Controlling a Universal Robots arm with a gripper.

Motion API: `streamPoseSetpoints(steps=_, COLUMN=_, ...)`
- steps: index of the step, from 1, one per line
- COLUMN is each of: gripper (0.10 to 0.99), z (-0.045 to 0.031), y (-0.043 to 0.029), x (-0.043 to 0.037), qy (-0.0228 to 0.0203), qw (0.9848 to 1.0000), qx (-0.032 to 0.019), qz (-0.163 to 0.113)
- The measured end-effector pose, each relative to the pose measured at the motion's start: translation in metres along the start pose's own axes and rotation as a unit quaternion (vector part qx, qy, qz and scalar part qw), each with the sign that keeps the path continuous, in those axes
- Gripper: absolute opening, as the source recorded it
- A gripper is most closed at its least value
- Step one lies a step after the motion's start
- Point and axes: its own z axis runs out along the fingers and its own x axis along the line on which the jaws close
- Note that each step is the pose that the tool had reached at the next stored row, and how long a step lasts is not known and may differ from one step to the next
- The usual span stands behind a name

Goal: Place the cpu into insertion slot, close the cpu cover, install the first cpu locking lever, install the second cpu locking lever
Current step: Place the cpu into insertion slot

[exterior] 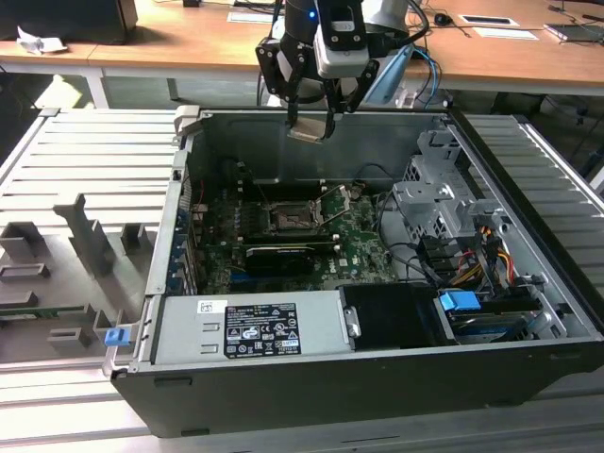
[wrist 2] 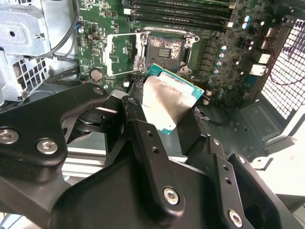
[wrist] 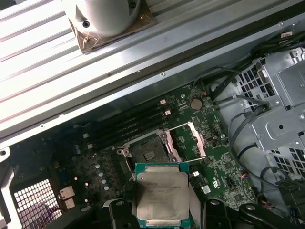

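My gripper (exterior: 310, 127) hangs above the open computer case, near its back wall, shut on the cpu (exterior: 307, 131). In both wrist views the cpu (wrist 2: 167, 100) (wrist: 162, 193) shows its pale silver face and green edge between the black fingers (wrist 2: 138, 119). Well below it on the green motherboard (exterior: 363, 247) lies the insertion slot (exterior: 291, 218) (wrist 2: 165, 49) (wrist: 147, 153), uncovered with its contacts showing. The cpu cover (wrist 2: 122, 54) (wrist: 189, 139) (exterior: 334, 204) is swung open beside the slot, on the exterior view's right.
A grey power supply (exterior: 250, 326) fills the case front. Drive cages (exterior: 444, 193) and cable bundles (exterior: 462, 260) stand at the exterior view's right. A long black card (exterior: 280, 256) lies in front of the slot, memory slots (wrist 2: 181, 12) beside it. Grey ribbed trays (exterior: 85, 179) flank the case.
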Motion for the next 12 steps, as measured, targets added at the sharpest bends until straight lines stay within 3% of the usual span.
streamPoseSetpoints(steps=12, gripper=0.529, z=0.0000, y=0.0000, x=0.0000, qy=-0.0015, qw=0.9999, qx=-0.0003, qz=0.017)
